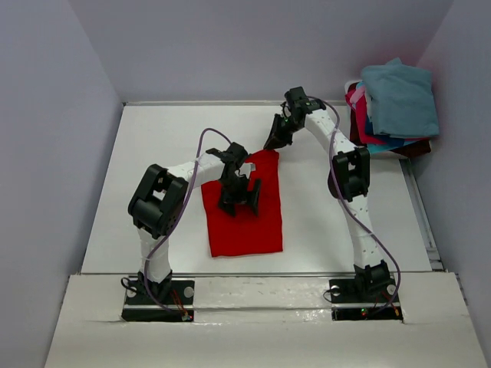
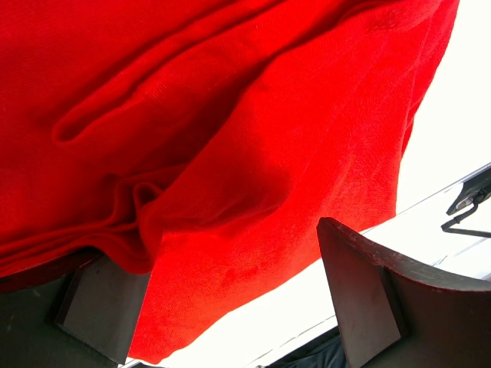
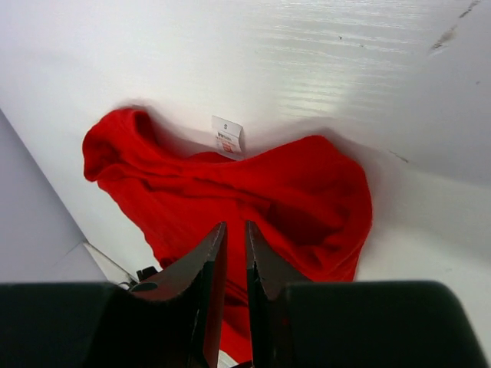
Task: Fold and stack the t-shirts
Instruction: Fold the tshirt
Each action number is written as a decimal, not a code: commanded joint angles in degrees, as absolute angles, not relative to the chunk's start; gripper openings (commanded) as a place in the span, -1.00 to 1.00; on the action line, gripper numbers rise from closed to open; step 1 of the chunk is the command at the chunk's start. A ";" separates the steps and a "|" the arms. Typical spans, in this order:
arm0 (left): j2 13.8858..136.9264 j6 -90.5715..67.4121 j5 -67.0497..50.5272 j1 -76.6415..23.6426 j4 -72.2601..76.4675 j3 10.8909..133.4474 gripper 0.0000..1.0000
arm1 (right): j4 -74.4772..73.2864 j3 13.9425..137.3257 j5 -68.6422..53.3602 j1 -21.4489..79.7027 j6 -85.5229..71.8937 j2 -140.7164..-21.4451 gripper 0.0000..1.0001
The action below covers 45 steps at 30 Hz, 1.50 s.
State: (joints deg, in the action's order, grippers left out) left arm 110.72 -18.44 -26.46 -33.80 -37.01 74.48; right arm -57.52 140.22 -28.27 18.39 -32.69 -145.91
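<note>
Top view: your white table (image 1: 153, 153), grey walls (image 1: 253, 46) around; red t-shirt (image 1: 245, 226) at centre, stacked t-shirts (image 1: 399, 100) at two o'clock. Left claw (image 1: 239, 205) wide over the red one, right claw (image 1: 274, 142) narrow (grip unclear).

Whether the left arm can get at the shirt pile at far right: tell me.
Probably not. The pile sits at the table's far right corner, beyond the right arm, which crosses the way.

The white tag (image 3: 228, 138) on the red t-shirt (image 3: 268, 192) is unreadable.
</note>
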 commanded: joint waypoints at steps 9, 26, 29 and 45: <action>113.56 -17.14 -25.32 -35.33 -36.21 71.28 0.98 | -55.90 137.12 -24.71 18.11 -30.85 -142.40 -0.43; 106.53 -21.44 -8.27 -34.81 -41.13 81.47 0.98 | -54.32 114.70 -18.54 19.24 -26.90 -123.50 -0.31; 104.86 -22.67 -7.73 -34.19 -41.04 80.69 0.98 | -55.02 110.76 -19.25 20.03 -26.11 -121.65 -0.28; 81.05 -33.48 -12.30 -33.13 -38.59 53.89 0.98 | -43.96 67.78 -24.96 24.52 -27.33 -96.16 0.20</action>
